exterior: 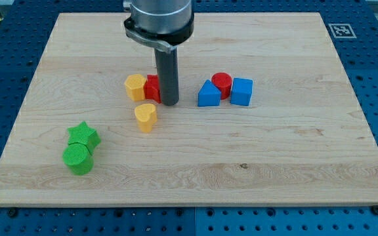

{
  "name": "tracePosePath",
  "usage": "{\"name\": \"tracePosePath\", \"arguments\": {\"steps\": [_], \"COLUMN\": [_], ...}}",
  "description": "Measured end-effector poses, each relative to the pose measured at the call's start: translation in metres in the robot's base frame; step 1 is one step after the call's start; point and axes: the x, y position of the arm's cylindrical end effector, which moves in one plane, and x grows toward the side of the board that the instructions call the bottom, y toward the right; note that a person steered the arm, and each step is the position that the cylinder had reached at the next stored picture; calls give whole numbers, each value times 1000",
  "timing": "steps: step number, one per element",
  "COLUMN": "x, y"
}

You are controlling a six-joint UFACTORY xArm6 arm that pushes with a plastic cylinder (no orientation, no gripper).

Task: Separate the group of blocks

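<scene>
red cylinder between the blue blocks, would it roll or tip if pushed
The red cylinder stands on its flat end, so it would probably slide. It looks squat, so tipping seems unlikely. Its round side might slip off my tip.

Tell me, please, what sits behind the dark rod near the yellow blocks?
A red block sits partly behind my tip, touching the yellow hexagonal block on its left. The rod covers the red block's right part, so its shape cannot be made out.

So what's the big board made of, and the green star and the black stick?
The board looks like pale wood: grain lines run across it. The green star block looks like matte plastic with fine ridges, maybe printed. My tip, beside the red block, ends a dark smooth rod, metal or plastic; I can't tell.
</scene>
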Motion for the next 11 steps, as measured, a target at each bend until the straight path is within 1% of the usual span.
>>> {"name": "tracePosePath", "arguments": {"steps": [1,2,4,5,6,7,8,9,11], "x": [-9,-14,-19,-12,10,17,17,23,23], "y": [9,52,73,89,100,111,114,151,154]}}
